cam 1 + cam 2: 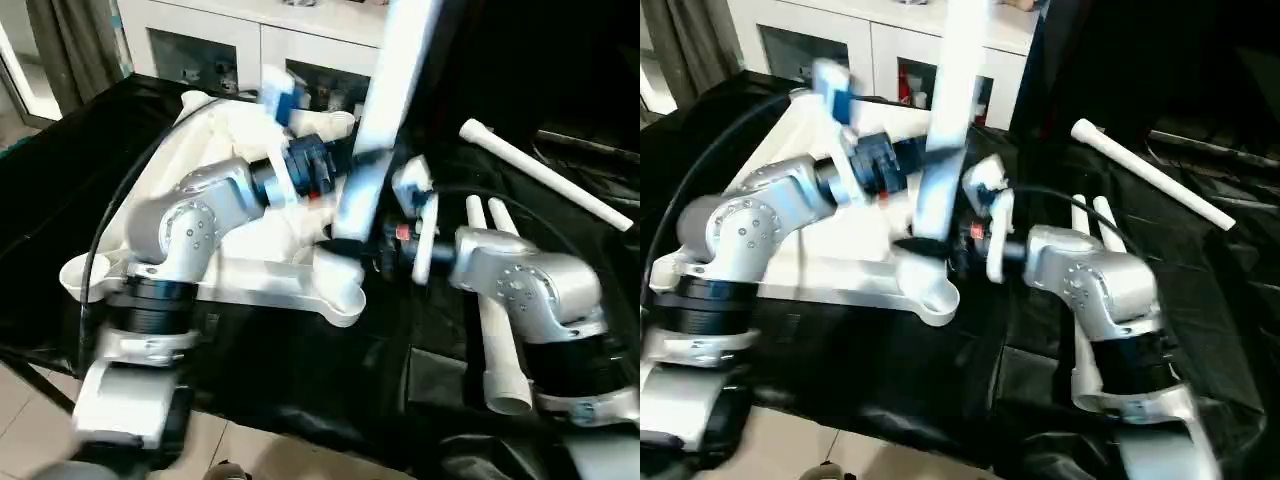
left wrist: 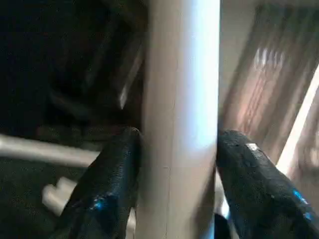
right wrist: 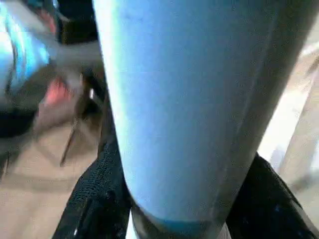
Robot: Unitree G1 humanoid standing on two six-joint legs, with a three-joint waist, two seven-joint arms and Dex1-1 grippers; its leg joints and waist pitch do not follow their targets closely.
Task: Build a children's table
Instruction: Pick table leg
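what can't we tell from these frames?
- Upright leg: top cut off by head views' upper edge.
- Its foot at the tabletop corner socket: blurred, seating unclear.
- Two legs on the black cloth: partly behind the right forearm.
- Cabinet contents: too blurred.

No legible text or labels anywhere

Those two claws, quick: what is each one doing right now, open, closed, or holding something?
Left claw: closed on the upright white leg, one finger on each side.
Right claw: closed on the same leg, lower down near the tabletop corner socket.
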